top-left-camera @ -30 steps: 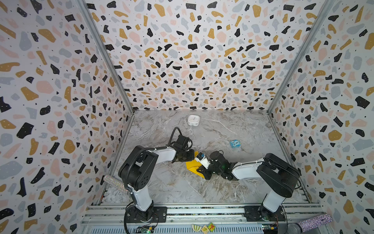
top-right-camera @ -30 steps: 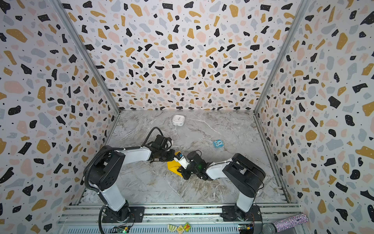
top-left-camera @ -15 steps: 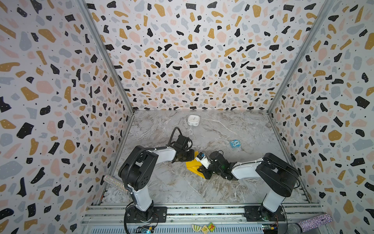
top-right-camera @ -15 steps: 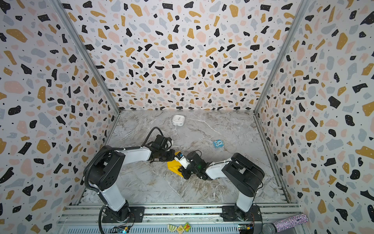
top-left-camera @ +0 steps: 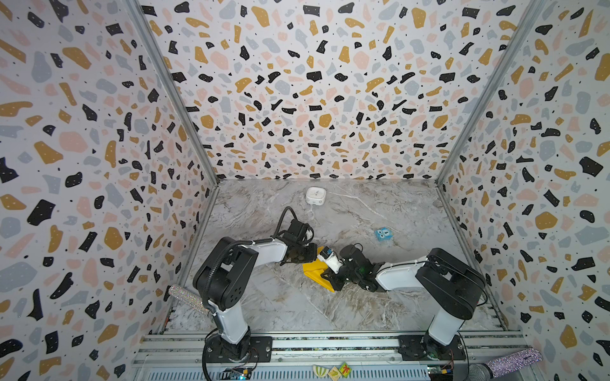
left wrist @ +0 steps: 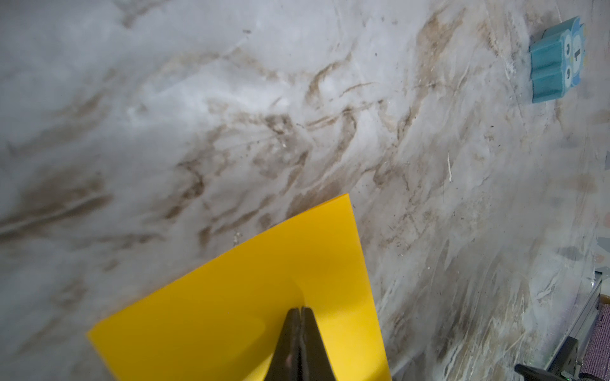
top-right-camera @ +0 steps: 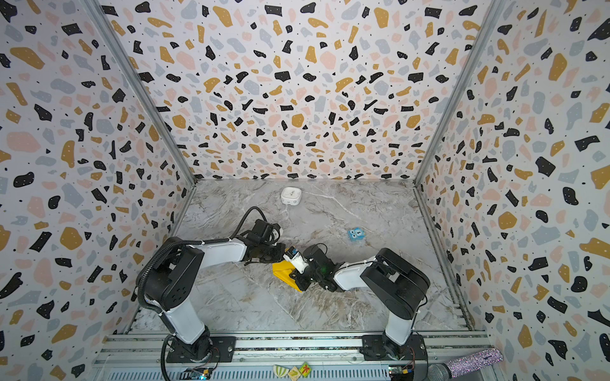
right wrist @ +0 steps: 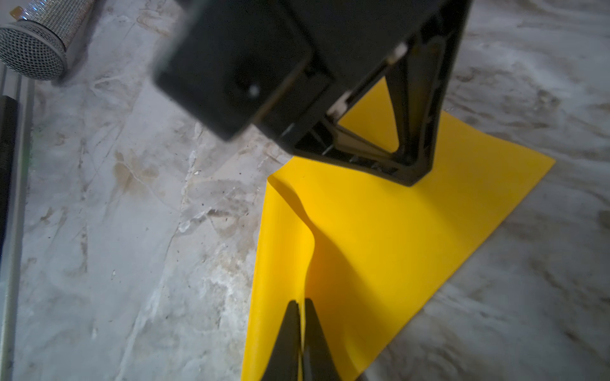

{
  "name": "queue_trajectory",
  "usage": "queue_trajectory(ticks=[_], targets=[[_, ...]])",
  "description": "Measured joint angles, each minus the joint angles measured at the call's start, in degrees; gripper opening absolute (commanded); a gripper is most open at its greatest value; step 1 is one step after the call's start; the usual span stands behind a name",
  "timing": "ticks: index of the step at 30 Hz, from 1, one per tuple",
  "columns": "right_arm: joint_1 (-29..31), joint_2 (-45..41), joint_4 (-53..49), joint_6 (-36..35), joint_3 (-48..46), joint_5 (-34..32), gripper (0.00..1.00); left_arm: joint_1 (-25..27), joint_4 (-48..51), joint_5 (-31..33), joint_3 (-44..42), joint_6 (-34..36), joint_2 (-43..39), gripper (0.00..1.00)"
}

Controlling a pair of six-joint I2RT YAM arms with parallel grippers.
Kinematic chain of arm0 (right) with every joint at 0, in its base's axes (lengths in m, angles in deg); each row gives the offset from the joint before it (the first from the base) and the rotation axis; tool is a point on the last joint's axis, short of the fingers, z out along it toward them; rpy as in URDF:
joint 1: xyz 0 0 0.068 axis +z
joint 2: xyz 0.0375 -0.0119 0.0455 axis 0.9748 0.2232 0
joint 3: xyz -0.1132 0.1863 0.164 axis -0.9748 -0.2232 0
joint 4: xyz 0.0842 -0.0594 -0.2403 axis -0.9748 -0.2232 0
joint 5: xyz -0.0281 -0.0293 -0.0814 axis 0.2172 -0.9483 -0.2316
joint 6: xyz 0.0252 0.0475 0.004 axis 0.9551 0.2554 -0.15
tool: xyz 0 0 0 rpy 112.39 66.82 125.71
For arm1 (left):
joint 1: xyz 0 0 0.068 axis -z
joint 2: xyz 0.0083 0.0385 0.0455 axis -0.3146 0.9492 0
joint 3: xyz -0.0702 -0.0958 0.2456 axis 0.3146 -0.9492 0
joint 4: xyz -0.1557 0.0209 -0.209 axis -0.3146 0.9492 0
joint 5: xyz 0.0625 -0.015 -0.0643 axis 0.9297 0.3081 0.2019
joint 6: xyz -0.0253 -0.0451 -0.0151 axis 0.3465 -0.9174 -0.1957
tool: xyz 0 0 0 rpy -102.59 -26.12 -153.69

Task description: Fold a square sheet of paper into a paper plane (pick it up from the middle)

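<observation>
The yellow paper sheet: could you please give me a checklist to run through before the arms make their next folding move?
1. Left gripper shut on the paper: ok.
2. Right gripper shut on the paper: ok.
3. Sharp crease between the two grips: not ok, only a soft ridge.
4. Paper edges aligned: cannot tell.
5. Blue cube apart from the paper: ok.
6. White box apart from both arms: ok.
</observation>
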Motion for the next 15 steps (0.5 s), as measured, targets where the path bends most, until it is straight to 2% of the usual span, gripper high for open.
queue_trajectory(ticks=[15], targets=[[0.0,1.55,-0.66,0.24,1.03,0.68,0.09,-0.02,-0.02,-0.04,0.0,-0.11,-0.07,0.08]])
